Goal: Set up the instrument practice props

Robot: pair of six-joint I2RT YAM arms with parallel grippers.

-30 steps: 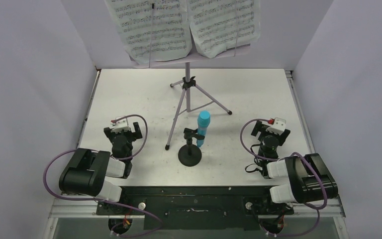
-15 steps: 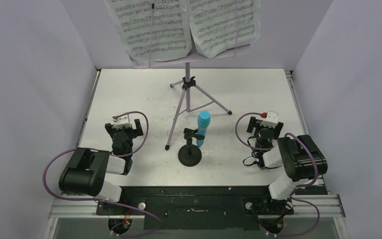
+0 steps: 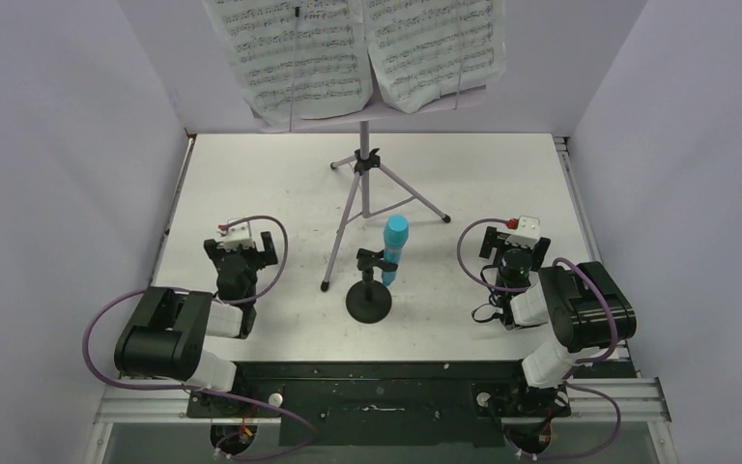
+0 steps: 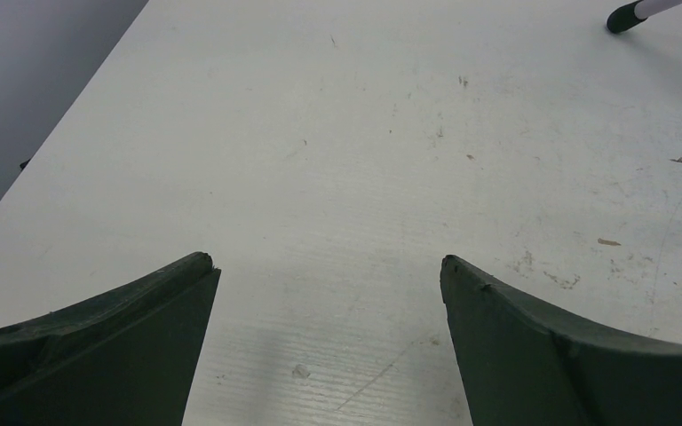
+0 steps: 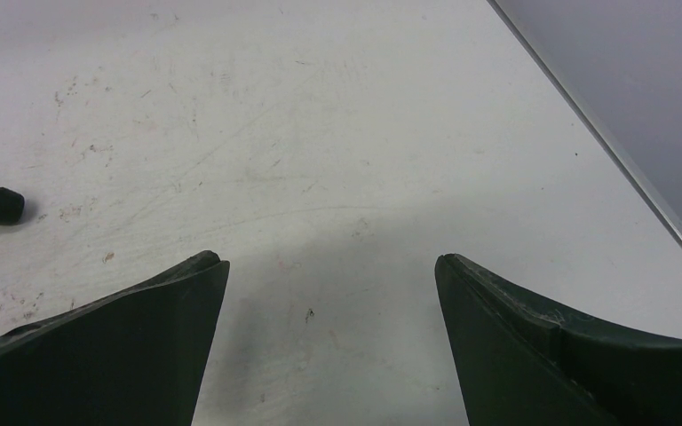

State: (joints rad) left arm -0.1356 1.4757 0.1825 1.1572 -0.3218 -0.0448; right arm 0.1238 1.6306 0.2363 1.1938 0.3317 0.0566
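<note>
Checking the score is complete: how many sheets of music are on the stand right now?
2. The left page and the right page sit side by side on the lilac music stand at the back. Others could be hidden behind them.

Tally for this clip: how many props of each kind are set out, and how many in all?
Lilac music stand: 1
White sheet-music pages: 2
Turquoise toy microphone: 1
Black mic stand: 1
Total: 5
</note>
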